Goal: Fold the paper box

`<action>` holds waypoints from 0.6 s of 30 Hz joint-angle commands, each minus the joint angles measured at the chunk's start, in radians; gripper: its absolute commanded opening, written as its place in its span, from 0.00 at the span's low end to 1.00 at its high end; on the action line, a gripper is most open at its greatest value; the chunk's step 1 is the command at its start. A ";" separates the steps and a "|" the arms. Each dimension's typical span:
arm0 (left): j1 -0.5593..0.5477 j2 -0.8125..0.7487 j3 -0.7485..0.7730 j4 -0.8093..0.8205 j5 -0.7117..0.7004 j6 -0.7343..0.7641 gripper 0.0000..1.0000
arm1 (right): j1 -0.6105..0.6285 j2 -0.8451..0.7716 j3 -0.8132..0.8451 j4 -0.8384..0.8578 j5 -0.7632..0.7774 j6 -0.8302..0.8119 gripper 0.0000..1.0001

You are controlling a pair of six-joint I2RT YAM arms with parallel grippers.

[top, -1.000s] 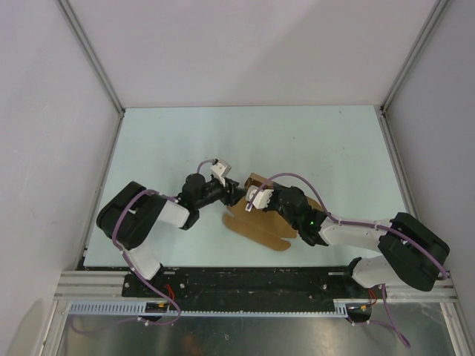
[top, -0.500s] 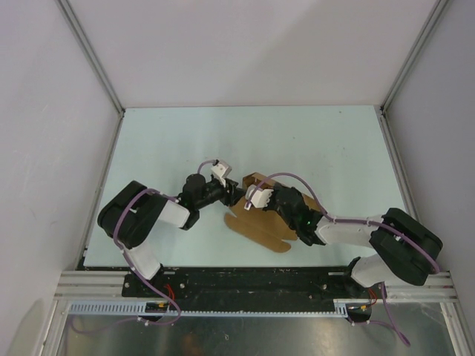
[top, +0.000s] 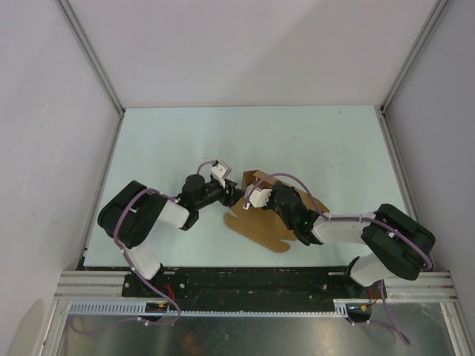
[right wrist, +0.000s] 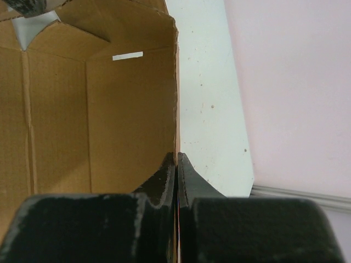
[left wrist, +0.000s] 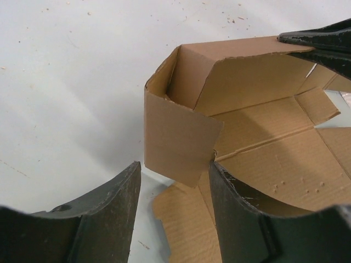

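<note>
1. The right pincer (right wrist: 176, 158) is clamped tight on the paper box (right wrist: 98, 109). Its two fingers meet on the thin top edge of an upright panel, one on each face.
2. The left pincer (left wrist: 173, 167) stands wide apart and grips nothing. A raised square flap of the box hangs into the gap between its fingers (left wrist: 109, 208). The flap's lower corner sits just beside the right-hand finger, and whether they touch cannot be told.
3. The box lies partly folded on the tabletop (top: 185, 141), near the front edge and between the two arms. One end is raised into walls, and the rest lies flat with rounded tabs along its near edge.
4. From above, both pincers' tips are lost against the dark wrists and the cardboard, so their opening cannot be read there. The right arm also covers part of the flat sheet.
5. The left wrist view shows the inside corner of the raised walls. It also shows the right pincer's dark tips on the upper wall edge, at top right.
6. Only the right wrist view shows a small white strip (right wrist: 127, 55) on the panel's inner face. The pincer's own body blocks the panel's lower part.
</note>
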 commanded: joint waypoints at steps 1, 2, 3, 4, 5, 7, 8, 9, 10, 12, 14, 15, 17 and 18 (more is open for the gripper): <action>0.012 -0.007 -0.013 0.036 0.013 0.040 0.58 | 0.010 0.011 -0.001 0.008 0.008 0.002 0.00; 0.013 -0.009 -0.015 0.037 0.013 0.038 0.58 | 0.011 0.005 -0.001 0.005 0.002 -0.001 0.00; 0.017 -0.012 -0.018 0.039 0.014 0.036 0.58 | 0.013 0.002 -0.001 0.002 0.000 -0.006 0.00; 0.023 -0.014 -0.018 0.039 0.014 0.036 0.58 | 0.014 0.000 -0.001 0.004 0.001 -0.009 0.00; 0.024 -0.015 -0.018 0.040 0.014 0.033 0.58 | 0.017 -0.003 -0.001 0.005 0.003 -0.010 0.00; 0.033 -0.014 -0.011 0.041 0.019 0.033 0.58 | 0.020 -0.005 -0.002 -0.001 -0.001 -0.019 0.00; 0.038 -0.012 -0.008 0.042 0.023 0.030 0.58 | 0.023 -0.005 -0.001 -0.004 -0.005 -0.024 0.00; 0.041 -0.015 -0.004 0.042 0.025 0.030 0.58 | 0.026 0.000 -0.002 -0.007 -0.006 -0.029 0.00; 0.049 -0.017 -0.002 0.042 0.034 0.029 0.58 | 0.028 0.003 -0.001 0.005 0.001 -0.033 0.00; 0.061 -0.029 0.002 0.042 0.036 0.029 0.58 | 0.034 0.020 -0.001 0.017 0.009 -0.041 0.00; 0.069 -0.041 0.005 0.042 0.042 0.033 0.58 | 0.042 0.032 -0.002 0.034 0.023 -0.055 0.00; 0.072 -0.044 0.010 0.042 0.043 0.036 0.58 | 0.043 0.041 -0.002 0.040 0.025 -0.058 0.00; 0.076 -0.044 0.021 0.042 0.051 0.038 0.57 | 0.046 0.047 -0.004 0.044 0.025 -0.062 0.00; 0.078 -0.040 0.025 0.042 0.054 0.038 0.57 | 0.049 0.051 -0.002 0.048 0.023 -0.061 0.00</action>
